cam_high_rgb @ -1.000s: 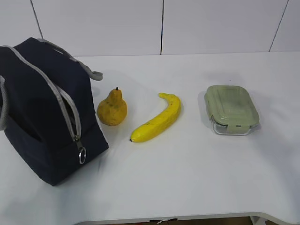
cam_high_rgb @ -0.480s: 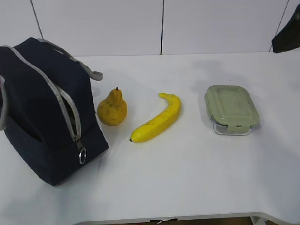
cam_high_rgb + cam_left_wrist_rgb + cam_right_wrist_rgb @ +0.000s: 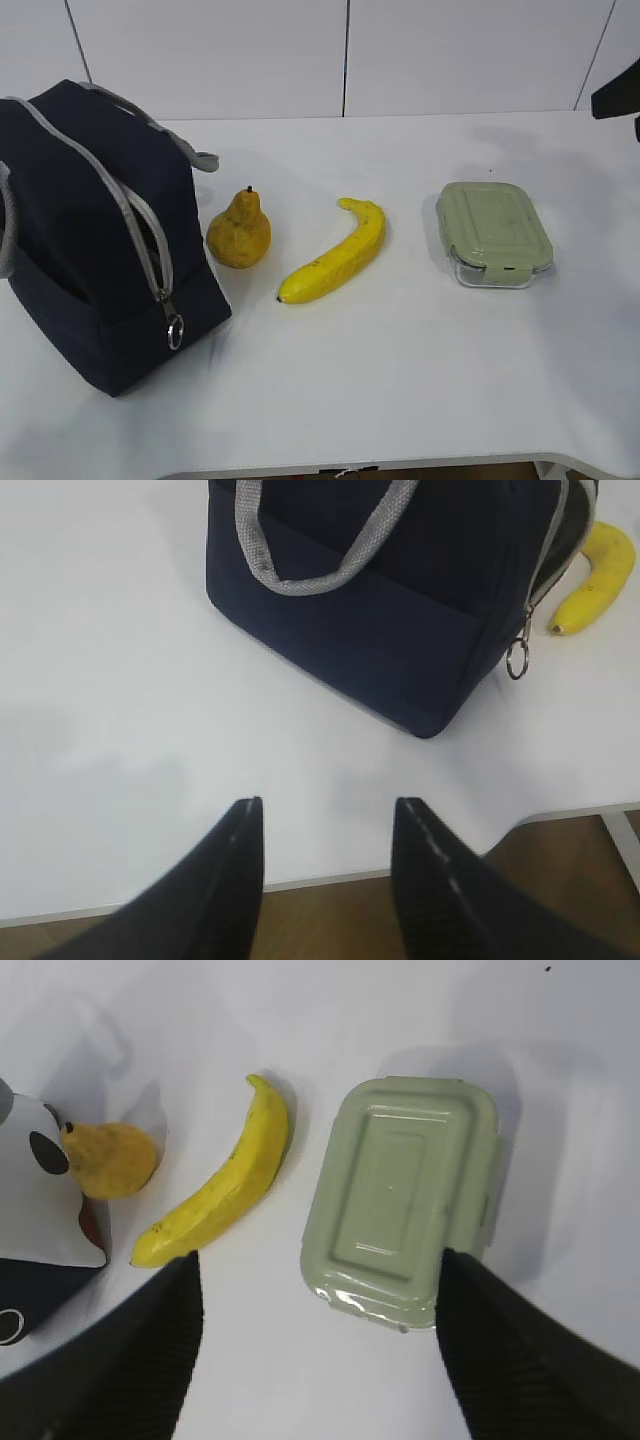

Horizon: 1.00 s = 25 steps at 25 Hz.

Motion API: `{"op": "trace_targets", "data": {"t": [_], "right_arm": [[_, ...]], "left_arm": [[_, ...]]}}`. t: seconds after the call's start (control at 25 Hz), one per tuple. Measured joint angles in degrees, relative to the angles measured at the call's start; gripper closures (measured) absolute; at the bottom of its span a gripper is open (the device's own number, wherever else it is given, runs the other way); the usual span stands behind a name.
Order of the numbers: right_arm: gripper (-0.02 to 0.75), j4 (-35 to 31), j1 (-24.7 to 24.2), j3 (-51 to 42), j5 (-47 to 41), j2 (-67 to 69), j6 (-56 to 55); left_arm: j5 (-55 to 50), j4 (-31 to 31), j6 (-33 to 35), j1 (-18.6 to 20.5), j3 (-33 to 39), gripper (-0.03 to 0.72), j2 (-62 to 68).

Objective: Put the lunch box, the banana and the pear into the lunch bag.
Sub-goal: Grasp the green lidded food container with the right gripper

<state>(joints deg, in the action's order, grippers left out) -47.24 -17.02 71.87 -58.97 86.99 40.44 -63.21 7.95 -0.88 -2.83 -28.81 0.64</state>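
Right gripper (image 3: 315, 1345) hanging wide open above the lunch box (image 3: 402, 1200), banana (image 3: 220, 1188) lying beside it, left gripper (image 3: 328, 865) gaping empty near the lunch bag (image 3: 400, 590)

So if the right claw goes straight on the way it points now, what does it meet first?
Probably the flat rectangular lunch box with the sage-green lid: it lies between the open right claw fingers, though the depth is unclear.

White table (image 3: 400, 380), bearing lunch bag (image 3: 90, 250), pear (image 3: 239, 233), banana (image 3: 337, 255), lunch box (image 3: 493, 232), left to right
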Motion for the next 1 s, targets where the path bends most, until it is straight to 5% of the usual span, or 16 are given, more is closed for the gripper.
{"op": "trace_targets", "data": {"t": [0.48,1.0], "right_arm": [[0.151,-16.8,-4.74,0.17,-6.11,14.75,18.59],[0.151,-26.38,-8.16,0.26,-7.71,26.0,26.26]], "left_arm": [[0.0,0.0,0.0,0.0,0.0,0.383,0.0],[0.0,0.0,0.0,0.0,0.0,0.383,0.0]]}}
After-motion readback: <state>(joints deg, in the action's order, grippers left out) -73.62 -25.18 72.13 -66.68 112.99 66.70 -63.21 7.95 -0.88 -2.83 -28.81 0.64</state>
